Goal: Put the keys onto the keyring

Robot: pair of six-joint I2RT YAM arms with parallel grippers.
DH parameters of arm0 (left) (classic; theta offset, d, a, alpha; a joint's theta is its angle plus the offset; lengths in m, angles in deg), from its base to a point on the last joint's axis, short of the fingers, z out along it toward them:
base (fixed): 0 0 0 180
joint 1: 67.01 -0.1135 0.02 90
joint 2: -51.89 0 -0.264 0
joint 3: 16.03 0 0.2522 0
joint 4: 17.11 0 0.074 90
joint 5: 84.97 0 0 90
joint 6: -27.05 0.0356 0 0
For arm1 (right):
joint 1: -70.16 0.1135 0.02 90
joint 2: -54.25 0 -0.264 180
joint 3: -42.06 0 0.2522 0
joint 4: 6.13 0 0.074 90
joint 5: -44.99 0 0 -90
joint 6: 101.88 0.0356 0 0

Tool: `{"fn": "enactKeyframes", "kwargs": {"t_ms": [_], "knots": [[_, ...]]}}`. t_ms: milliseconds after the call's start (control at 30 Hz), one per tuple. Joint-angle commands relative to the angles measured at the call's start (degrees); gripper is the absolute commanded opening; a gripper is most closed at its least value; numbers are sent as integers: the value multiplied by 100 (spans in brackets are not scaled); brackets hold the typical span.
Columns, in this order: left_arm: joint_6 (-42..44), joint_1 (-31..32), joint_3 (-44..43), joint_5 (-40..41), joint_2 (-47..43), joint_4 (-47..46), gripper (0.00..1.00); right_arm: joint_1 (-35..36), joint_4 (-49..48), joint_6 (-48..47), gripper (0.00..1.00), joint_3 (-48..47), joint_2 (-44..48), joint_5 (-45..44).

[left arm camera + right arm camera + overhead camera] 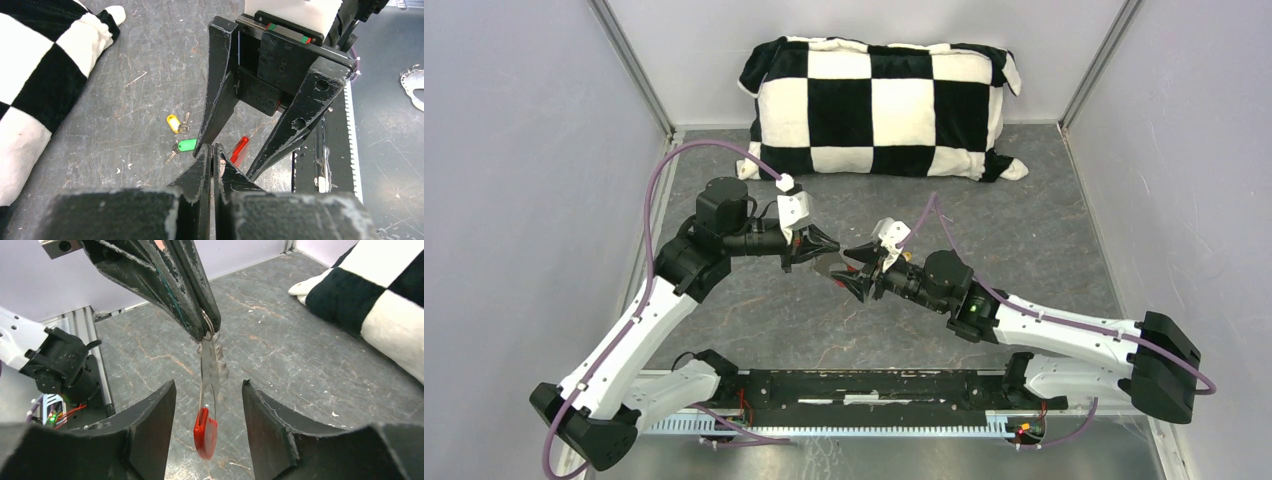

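Silver keyring (209, 365), short chain, elongated red tag (205, 432)

A robotics lab test cell: my black mounting rail (874, 385) sits at the edge of a scratched grey tabletop (1044, 230); beyond the rail, plain pale walls (514, 150) on metal posts (629, 65) enclose it.

From above, the keys (187, 145) cannot be made out. The keyring (209, 365) vanishes at its top between the fingertips of the left gripper (210, 332), chain links blurred; the pillow (380, 300) is cut off at the far side.
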Motion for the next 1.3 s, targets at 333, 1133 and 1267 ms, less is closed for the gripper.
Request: {"fn": "enactKeyframes", "kwargs": {"t_ms": [333,1133,1267], "knots": [[-845,35,42,-227,-142,-303,20,262,-1380,-185,1,176,-98,-506],[2737,35,829,-380,-1618,301,45,270,-2054,389,0,724,261,-732],[3911,35,1126,-698,-1831,-82,48,274,-2090,571,0,647,199,-773]]}}
